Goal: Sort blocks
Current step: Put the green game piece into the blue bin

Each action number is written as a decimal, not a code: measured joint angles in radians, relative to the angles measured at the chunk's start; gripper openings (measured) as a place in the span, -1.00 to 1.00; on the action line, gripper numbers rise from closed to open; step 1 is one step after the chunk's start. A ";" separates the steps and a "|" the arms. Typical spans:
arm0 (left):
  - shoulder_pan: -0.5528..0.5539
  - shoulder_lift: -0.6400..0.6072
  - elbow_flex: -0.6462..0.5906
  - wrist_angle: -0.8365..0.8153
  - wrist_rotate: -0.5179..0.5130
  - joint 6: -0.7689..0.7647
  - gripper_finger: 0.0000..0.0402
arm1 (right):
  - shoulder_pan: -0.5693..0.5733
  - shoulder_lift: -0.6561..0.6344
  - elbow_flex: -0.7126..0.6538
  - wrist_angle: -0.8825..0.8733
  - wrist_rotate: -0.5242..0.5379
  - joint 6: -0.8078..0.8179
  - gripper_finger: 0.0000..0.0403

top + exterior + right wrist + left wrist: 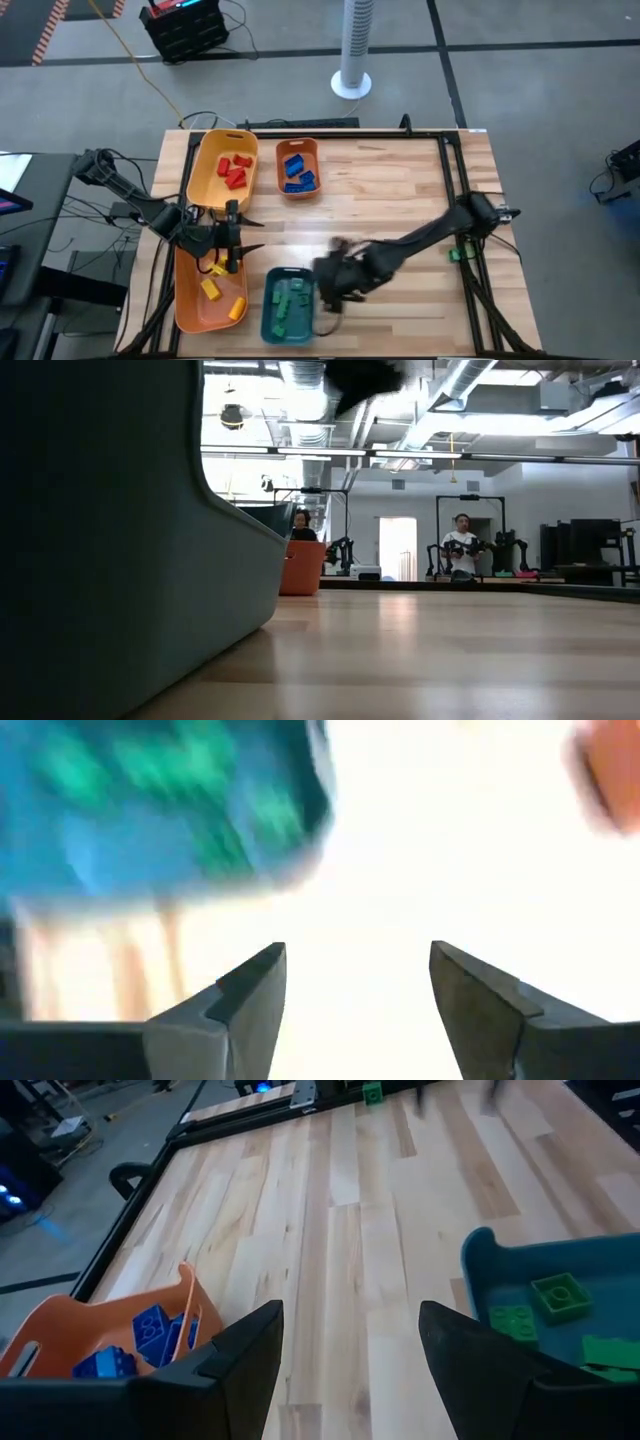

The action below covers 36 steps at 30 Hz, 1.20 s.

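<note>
Right gripper [335,280] hangs empty, jaws apart, just right of the teal tray [268,318] at lower centre, holding green blocks [288,300]. Left gripper [232,240], also spread and empty, waits at centre left.

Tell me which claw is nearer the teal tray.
Right. The right claw is just beside the teal tray; the left claw is farther off, over the yellow tray.

We are seeing a wooden table [400,190] carrying four trays: one yellow [205,180], two orange [283,150], one teal [268,322]. A white fan [353,50] is standing on the floor behind, and two people [461,546] are sitting far back.
</note>
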 joint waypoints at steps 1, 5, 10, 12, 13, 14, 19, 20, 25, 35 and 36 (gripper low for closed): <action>0.000 0.000 0.000 0.001 0.004 -0.001 0.15 | 0.006 -0.018 -0.024 -0.097 -0.004 0.055 0.26; 0.000 0.000 0.000 0.001 0.013 -0.003 0.15 | 0.013 -0.074 -0.156 -0.348 -0.148 0.230 0.26; 0.000 0.000 0.000 -0.002 0.015 0.010 0.15 | 0.005 -0.111 -0.362 -0.406 -0.410 0.254 0.26; 0.000 0.000 0.000 -0.004 0.015 0.016 0.15 | 0.002 -0.111 -0.424 -0.400 -0.502 0.219 0.26; 0.000 0.000 0.000 -0.006 0.015 0.016 0.15 | 0.000 -0.109 -0.449 -0.411 -0.541 0.197 0.27; 0.000 0.000 0.000 -0.008 0.015 0.018 0.15 | -0.001 -0.102 -0.472 -0.416 -0.568 0.170 0.27; 0.000 0.000 0.000 -0.007 0.016 0.028 0.15 | -0.014 -0.026 -0.538 -0.471 -0.626 0.029 0.27; 0.000 0.000 0.000 -0.005 0.016 0.028 0.15 | -0.016 -0.008 -0.543 -0.489 -0.639 -0.005 0.27; 0.000 0.000 0.000 -0.006 0.018 0.015 0.15 | -0.029 0.104 -0.561 -0.538 -0.685 -0.144 0.28; 0.000 0.000 0.000 -0.053 0.040 -0.022 0.15 | -0.052 0.049 -0.751 -0.425 -0.704 -0.068 0.33; 0.000 0.000 0.000 -0.058 0.040 -0.029 0.15 | -0.049 0.020 -0.777 -0.398 -0.704 -0.045 0.33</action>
